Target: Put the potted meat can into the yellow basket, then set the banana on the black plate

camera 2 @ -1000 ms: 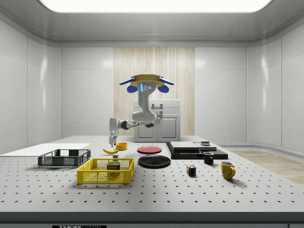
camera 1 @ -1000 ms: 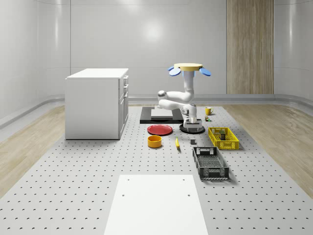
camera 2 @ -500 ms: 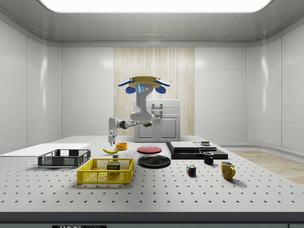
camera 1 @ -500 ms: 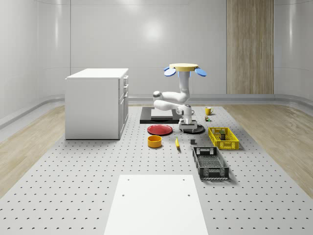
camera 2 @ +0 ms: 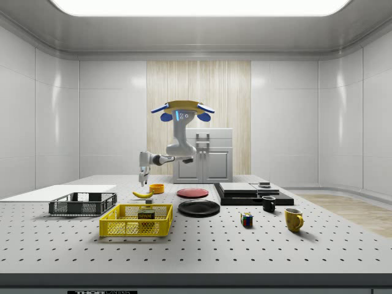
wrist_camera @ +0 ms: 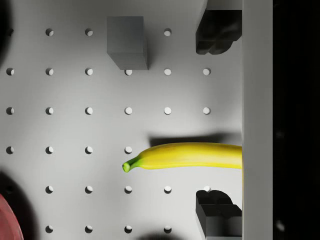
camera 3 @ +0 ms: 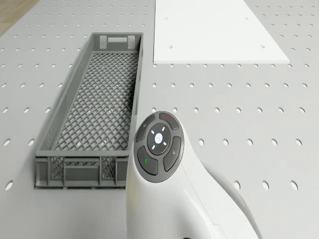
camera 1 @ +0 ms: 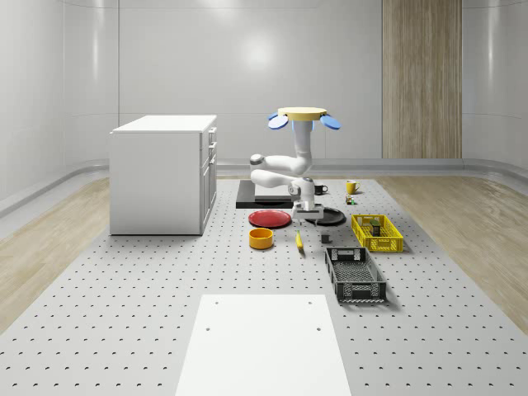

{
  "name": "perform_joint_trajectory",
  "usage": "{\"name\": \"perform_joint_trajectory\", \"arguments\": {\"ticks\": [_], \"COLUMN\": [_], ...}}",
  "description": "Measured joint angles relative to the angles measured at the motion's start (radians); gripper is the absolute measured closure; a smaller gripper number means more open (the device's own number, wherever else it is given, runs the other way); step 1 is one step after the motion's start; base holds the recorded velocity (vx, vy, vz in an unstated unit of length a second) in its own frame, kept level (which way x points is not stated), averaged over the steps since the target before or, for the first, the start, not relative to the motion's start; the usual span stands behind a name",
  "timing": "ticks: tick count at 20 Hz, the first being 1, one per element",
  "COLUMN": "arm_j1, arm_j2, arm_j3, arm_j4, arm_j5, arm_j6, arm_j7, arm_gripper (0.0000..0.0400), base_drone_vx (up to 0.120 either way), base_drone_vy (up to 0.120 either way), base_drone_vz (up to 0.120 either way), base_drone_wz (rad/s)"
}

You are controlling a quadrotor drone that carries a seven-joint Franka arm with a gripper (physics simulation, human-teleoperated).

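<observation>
The drone hovers above the black plate. Its gripper hangs right above the banana, open around it.

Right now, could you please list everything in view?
yellow basket: 1, yellow, table
potted meat can: 1, dark, inside yellow basket
banana: 1, yellow, table
black plate: 1, black, beside basket
red plate: 1, red, table
bowl: 1, orange, near banana
crate: 1, grey, table
block: 1, grey, near banana
black mug: 1, black, table
yellow mug: 1, yellow, table
cube: 1, multicoloured, table
cabinet: 1, white, table
slab: 1, black, table
drone: 1, yellow and blue, hovering above table
hand: 1, white, open, above banana
</observation>
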Motion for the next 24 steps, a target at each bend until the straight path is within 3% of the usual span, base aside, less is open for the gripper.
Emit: {"name": "perform_joint_trajectory", "arguments": {"ticks": [5,12,24], "arm_j1": [0.000,0.000,-0.027], "arm_j2": [0.000,-0.001,0.004], "arm_j3": [0.000,0.000,-0.107], "arm_j4": [0.000,0.000,0.044], "arm_j5": [0.000,0.000,-0.101], "arm_j6": [0.000,0.000,0.043], "arm_j7": [0.000,0.000,-0.001], "arm_gripper": [0.0000,0.0000,0.0000], "base_drone_vx": [0.000,0.000,0.000], "base_drone_vy": [-0.096,-0.034,-0.007], "base_drone_vz": [-0.008,-0.109,0.000], "base_drone_wz": [0.000,0.000,0.000]}}
